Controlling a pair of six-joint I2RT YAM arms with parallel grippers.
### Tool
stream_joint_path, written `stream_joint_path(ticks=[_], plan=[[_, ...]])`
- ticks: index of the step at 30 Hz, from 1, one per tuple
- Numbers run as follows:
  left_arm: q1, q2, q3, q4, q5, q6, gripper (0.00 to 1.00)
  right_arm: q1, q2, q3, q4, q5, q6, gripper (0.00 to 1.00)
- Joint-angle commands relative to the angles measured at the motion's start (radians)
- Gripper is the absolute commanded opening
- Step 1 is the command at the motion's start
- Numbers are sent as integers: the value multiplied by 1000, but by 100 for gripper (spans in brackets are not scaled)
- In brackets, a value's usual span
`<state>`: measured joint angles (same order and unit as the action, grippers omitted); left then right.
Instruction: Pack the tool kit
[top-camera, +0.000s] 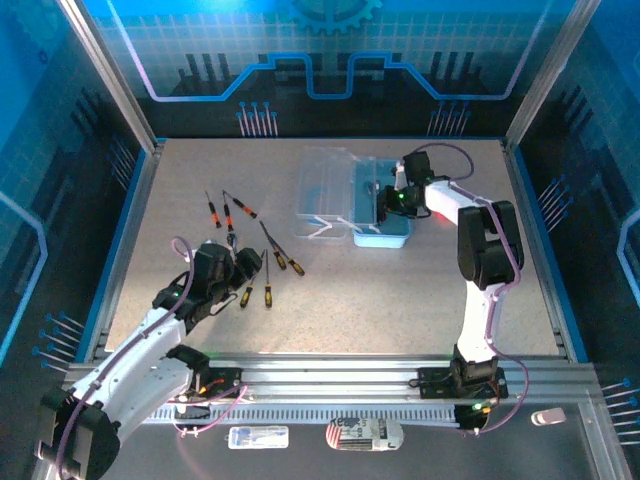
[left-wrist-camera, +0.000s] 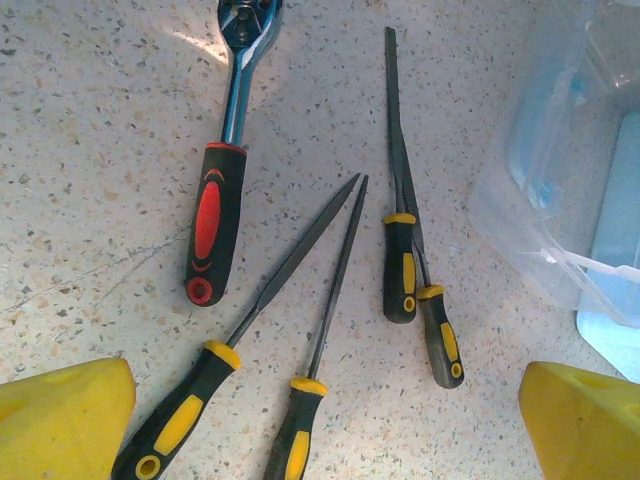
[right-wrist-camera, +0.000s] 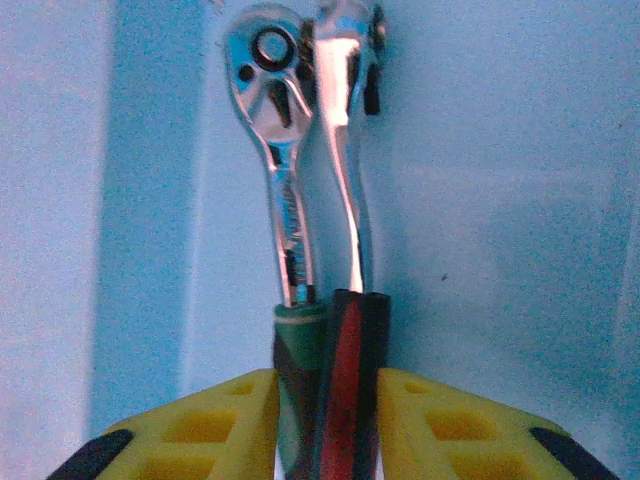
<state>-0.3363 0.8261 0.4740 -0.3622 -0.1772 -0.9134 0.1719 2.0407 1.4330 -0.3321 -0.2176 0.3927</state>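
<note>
My right gripper (right-wrist-camera: 326, 425) is down inside the blue tool box (right-wrist-camera: 520, 200), at the table's back right (top-camera: 385, 238). Its jaws stand a little apart, straddling two chrome ratchets side by side: a red-and-black handled one (right-wrist-camera: 352, 380) against the right finger and a green-handled one (right-wrist-camera: 297, 345) by the left finger. My left gripper (left-wrist-camera: 325, 425) hovers wide open with nothing between its fingers, above several yellow-and-black files (left-wrist-camera: 272, 285) lying on the table. A red-handled ratchet (left-wrist-camera: 215, 215) lies left of the files.
The box's clear lid (top-camera: 325, 185) lies open to its left, and its edge (left-wrist-camera: 560, 150) is close to the files. Three small red-handled screwdrivers (top-camera: 228, 212) lie beyond the left gripper (top-camera: 245, 265). Metal rails border the table.
</note>
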Motion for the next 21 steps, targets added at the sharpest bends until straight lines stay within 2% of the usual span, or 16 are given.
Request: stream_joint_path(ticks=[1, 10, 16, 21], plan=[[10, 2, 43, -16, 18, 28, 99, 7, -99, -9, -8, -11, 8, 34], [17, 25, 97, -50, 10, 64, 99, 0, -231, -69, -31, 51, 7, 35], [37, 75, 155, -102, -17, 104, 99, 14, -384, -209, 53, 38, 38, 35], [63, 131, 193, -120, 1, 142, 99, 83, -522, -370, 159, 46, 57, 35]])
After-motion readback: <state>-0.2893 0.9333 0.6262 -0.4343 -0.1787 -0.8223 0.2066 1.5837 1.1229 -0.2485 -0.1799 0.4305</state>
